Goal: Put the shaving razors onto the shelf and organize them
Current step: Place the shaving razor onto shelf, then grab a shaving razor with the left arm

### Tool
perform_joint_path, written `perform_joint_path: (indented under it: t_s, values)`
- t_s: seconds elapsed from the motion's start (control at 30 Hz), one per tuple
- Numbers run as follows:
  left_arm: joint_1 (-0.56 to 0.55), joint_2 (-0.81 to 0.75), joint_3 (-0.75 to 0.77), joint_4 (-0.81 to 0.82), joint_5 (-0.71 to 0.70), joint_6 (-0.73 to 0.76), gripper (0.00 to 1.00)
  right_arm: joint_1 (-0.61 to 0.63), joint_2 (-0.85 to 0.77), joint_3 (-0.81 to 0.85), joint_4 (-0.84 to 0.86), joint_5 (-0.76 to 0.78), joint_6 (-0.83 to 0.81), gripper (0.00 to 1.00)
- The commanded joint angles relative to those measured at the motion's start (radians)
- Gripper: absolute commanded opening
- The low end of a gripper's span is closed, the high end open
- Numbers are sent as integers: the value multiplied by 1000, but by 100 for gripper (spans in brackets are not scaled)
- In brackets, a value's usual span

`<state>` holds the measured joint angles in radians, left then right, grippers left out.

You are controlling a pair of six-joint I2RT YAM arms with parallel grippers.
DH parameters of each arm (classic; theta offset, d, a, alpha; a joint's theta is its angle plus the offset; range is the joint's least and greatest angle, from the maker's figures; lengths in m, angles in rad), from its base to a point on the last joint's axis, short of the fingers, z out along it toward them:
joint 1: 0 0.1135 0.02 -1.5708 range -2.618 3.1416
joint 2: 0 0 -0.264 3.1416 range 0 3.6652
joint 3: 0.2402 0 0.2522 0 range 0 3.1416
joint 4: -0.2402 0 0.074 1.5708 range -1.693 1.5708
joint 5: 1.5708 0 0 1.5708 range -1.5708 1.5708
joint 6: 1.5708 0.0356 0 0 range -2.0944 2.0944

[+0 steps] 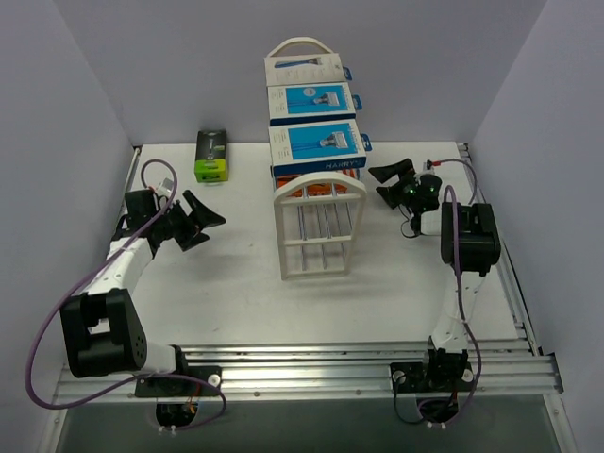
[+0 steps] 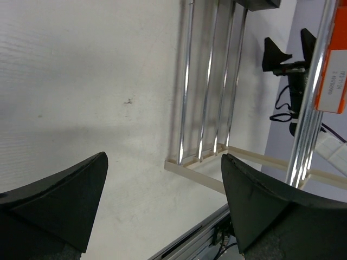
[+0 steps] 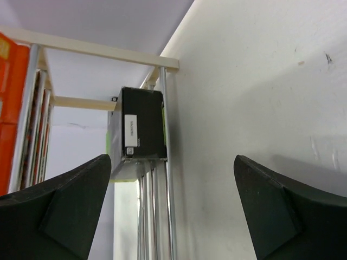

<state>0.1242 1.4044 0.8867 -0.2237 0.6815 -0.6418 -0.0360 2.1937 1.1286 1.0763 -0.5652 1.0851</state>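
Observation:
The cream-white shelf (image 1: 318,226) stands mid-table. Three blue-and-white razor boxes (image 1: 317,143) lie on its upper tiers, and orange boxes (image 1: 317,190) sit on a tier below them. A black-and-lime-green razor box (image 1: 210,155) stands on the table at the back left. My left gripper (image 1: 206,225) is open and empty, left of the shelf, facing its lower bars (image 2: 209,108). My right gripper (image 1: 385,186) is open and empty, just right of the shelf. In the right wrist view the black-and-lime box (image 3: 138,132) shows through the shelf frame (image 3: 165,179), with an orange box (image 3: 13,103) at the left edge.
The white table (image 1: 226,283) is bounded by purple-grey walls left, right and behind. An aluminium rail (image 1: 311,363) runs along the near edge by the arm bases. The right arm (image 2: 287,59) shows past the shelf in the left wrist view, beside an orange box (image 2: 333,70).

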Motion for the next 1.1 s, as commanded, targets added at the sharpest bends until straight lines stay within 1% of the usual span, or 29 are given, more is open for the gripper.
perform_joint_path:
  t_s: [0.0,0.13,0.23,0.3,0.33,0.4,0.43,0.47,0.5,0.53,0.57,0.6,0.63,0.67,0.7,0.73,0.83,0.93,1.07]
  values:
    - [20,-6,73,-98,-115,89,94,-16,-100,-71,115,-53,12,92]
    - [22,-2,121,-135,-194,100,94,-28,-144,-159,122,-80,-17,92]
    - [25,16,162,-172,-269,91,94,-38,-161,-231,158,-93,-33,92]
    - [44,56,192,-164,-260,35,94,-51,-160,-278,200,-99,-25,93]
    - [54,71,196,-134,-241,10,94,-57,-155,-294,220,-108,-19,93]
    - [71,131,213,-105,-237,-57,94,-80,-131,-344,305,-124,24,95]
    - [77,151,219,-54,-206,-85,94,-90,-118,-361,341,-131,42,98]
    - [78,175,225,-27,-189,-110,94,-97,-100,-378,426,-148,65,100]
    - [78,220,242,-4,-178,-160,94,-113,-79,-394,476,-160,91,100]
    - [78,240,248,67,-169,-185,97,-120,-25,-418,531,-174,151,100]
    - [75,263,256,92,-160,-205,94,-128,7,-426,584,-186,186,100]
    - [74,310,276,112,-163,-244,91,-137,79,-432,722,-217,225,100]
    - [74,333,287,159,-160,-265,88,-142,115,-434,790,-229,299,100]
    - [72,382,297,178,-158,-297,84,-148,150,-434,895,-240,333,100]
    - [69,404,316,193,-158,-312,80,-156,202,-429,933,-258,361,100]
    - [66,422,323,258,-160,-326,77,-166,210,-425,933,-263,361,100]
    - [49,493,369,299,-181,-360,73,-170,204,-435,927,-245,343,100]
    - [34,579,437,293,-195,-371,72,-174,198,-426,933,-249,365,100]
    - [11,680,575,282,-214,-387,71,-176,176,-435,930,-248,354,100]
